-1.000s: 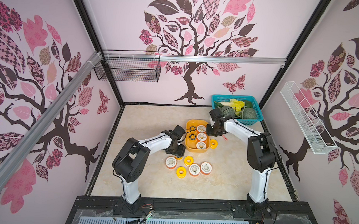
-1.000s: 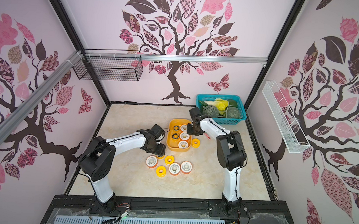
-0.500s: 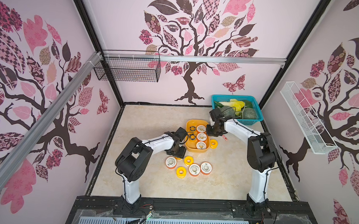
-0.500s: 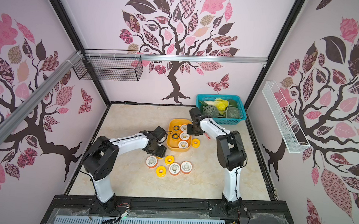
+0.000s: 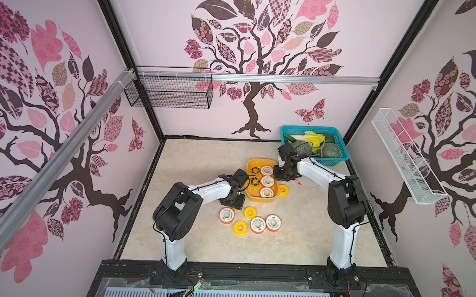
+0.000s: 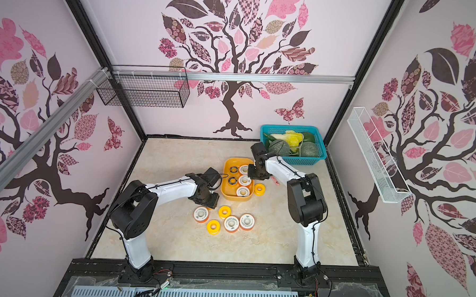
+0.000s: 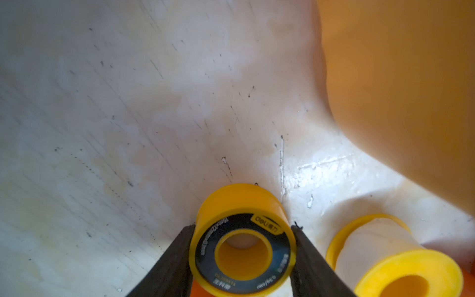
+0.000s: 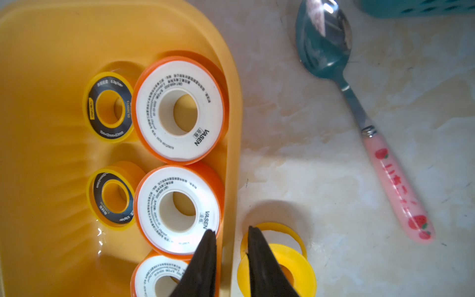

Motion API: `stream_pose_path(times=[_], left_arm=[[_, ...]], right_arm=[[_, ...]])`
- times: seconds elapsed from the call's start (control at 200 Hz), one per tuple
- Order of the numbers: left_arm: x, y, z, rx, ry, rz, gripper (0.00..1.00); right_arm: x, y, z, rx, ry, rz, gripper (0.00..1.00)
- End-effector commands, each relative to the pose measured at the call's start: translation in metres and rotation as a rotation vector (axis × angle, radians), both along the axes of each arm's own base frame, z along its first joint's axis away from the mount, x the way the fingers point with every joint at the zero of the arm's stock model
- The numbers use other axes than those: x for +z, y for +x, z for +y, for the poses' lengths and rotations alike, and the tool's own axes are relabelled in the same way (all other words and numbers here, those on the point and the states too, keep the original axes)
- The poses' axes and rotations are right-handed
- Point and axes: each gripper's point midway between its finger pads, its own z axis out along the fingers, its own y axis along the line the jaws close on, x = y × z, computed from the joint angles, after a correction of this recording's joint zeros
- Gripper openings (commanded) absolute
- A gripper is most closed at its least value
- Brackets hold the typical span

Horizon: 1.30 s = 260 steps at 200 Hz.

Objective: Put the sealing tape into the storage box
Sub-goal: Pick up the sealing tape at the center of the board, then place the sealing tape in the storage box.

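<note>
The storage box (image 5: 251, 162) is a shallow yellow-orange tub holding several spools of sealing tape: three white-faced (image 8: 177, 110) and two with black rings (image 8: 110, 108). My left gripper (image 7: 243, 227) is just in front of the box's near left corner, low over the table. It is shut on a small yellow black-ringed spool (image 7: 241, 205), a finger pressed to each side. My right gripper (image 8: 230, 229) hangs at the box's right wall (image 8: 231, 128), open by a narrow gap, one finger inside and one outside. An all-yellow spool (image 5: 283, 190) lies under the outside finger.
Several loose spools lie in front of the box, white-faced (image 5: 226, 215) and all yellow (image 5: 240, 228). A metal spoon with a pink handle (image 8: 359, 115) lies right of the box. A teal basket (image 5: 338, 159) of vegetables stands at the back right. Wire baskets (image 5: 168, 95) hang on the walls.
The left gripper's jaws have narrowed onto the small black-ringed spool. The right gripper has stayed at the box wall, its jaws a little wider.
</note>
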Motion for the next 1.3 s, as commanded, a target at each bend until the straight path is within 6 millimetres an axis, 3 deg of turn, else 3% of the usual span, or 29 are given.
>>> stream_pose_path(times=[0.0, 0.145, 0.28, 0.465, 0.715, 1.02, 1.296], left_arm=[[0.022, 0.008, -0.002, -0.001, -0.009, -0.048, 0.56], [0.034, 0.011, 0.0, 0.004, 0.008, -0.065, 0.56], [0.059, 0.019, -0.003, 0.006, -0.013, -0.11, 0.56], [0.09, 0.033, -0.014, -0.003, -0.05, -0.161, 0.56], [0.117, 0.05, -0.038, -0.044, -0.111, -0.194, 0.56], [0.109, 0.062, -0.071, -0.101, -0.132, -0.148, 0.56], [0.09, 0.063, -0.083, -0.127, -0.119, -0.115, 0.56]], right_arm=[[0.03, 0.006, 0.001, 0.009, 0.021, -0.061, 0.27], [0.03, 0.006, 0.002, 0.01, 0.024, -0.059, 0.27], [0.029, 0.005, 0.001, 0.012, 0.024, -0.057, 0.27], [0.028, 0.005, 0.003, 0.015, 0.033, -0.055, 0.26], [0.027, 0.005, 0.005, 0.016, 0.042, -0.052, 0.26], [0.026, 0.005, 0.005, 0.015, 0.042, -0.048, 0.26], [0.021, 0.004, 0.007, 0.016, 0.052, -0.04, 0.26]])
